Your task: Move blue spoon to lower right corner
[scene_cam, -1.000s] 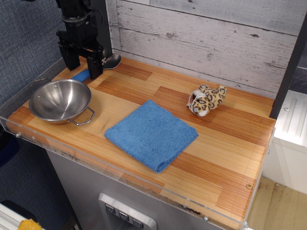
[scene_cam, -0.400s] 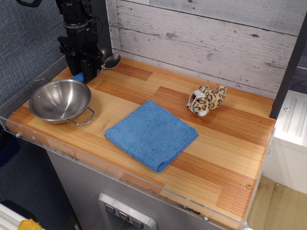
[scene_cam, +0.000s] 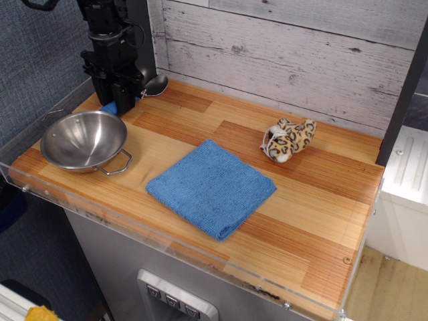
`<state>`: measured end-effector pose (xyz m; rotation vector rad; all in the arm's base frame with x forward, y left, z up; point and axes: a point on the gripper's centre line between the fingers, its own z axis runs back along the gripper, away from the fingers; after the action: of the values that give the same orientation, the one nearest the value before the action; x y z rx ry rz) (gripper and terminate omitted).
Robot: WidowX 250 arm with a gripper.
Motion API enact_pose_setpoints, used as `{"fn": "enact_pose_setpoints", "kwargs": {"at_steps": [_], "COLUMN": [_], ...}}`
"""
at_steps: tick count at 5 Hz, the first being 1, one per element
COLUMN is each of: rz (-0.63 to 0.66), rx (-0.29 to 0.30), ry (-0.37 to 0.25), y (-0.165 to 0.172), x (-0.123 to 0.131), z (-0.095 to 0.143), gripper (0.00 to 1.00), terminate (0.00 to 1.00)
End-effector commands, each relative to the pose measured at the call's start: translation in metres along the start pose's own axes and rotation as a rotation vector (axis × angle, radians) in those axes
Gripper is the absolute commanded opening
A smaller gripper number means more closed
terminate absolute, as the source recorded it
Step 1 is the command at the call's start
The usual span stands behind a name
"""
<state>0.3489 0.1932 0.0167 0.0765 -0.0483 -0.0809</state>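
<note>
The blue spoon lies at the table's far left corner. Its silver bowl [scene_cam: 155, 83] points toward the back wall, and a bit of its blue handle [scene_cam: 108, 107] shows below the fingers. My gripper [scene_cam: 118, 99] stands straight down over the handle with its black fingers closed together on it. Most of the handle is hidden behind the fingers. The spoon rests low at the tabletop. The lower right corner [scene_cam: 332, 269] of the striped wooden top, with a small screw [scene_cam: 346, 259] and clear acrylic edging, is far across the table from the gripper.
A steel bowl [scene_cam: 83, 139] with handles sits just in front of the gripper. A folded blue cloth [scene_cam: 211, 186] lies mid-table. A leopard-spotted plush toy [scene_cam: 288, 140] lies at the back right. A plank wall runs behind, and a clear acrylic rim [scene_cam: 167, 235] lines the front edge.
One second ago the fingers stood apart on either side of the blue handle. They have since closed together on it. Nothing has moved since 0.4 s ago.
</note>
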Motion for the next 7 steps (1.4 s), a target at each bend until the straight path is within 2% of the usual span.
{"fn": "enact_pose_setpoints", "kwargs": {"at_steps": [1, 4, 5, 7], "rz": [-0.006, -0.013, -0.040, -0.141], "rx": [0.019, 0.013, 0.010, -0.004], "ry": [-0.090, -0.208, -0.241, -0.298], "y": [0.004, 0.001, -0.013, -0.064], "x": [0.010, 0.023, 0.023, 0.020], "z": [0.051, 0.116, 0.135, 0.169], "gripper": [0.00, 0.00, 0.00, 0.00], "terminate": [0.00, 0.00, 0.00, 0.00]}}
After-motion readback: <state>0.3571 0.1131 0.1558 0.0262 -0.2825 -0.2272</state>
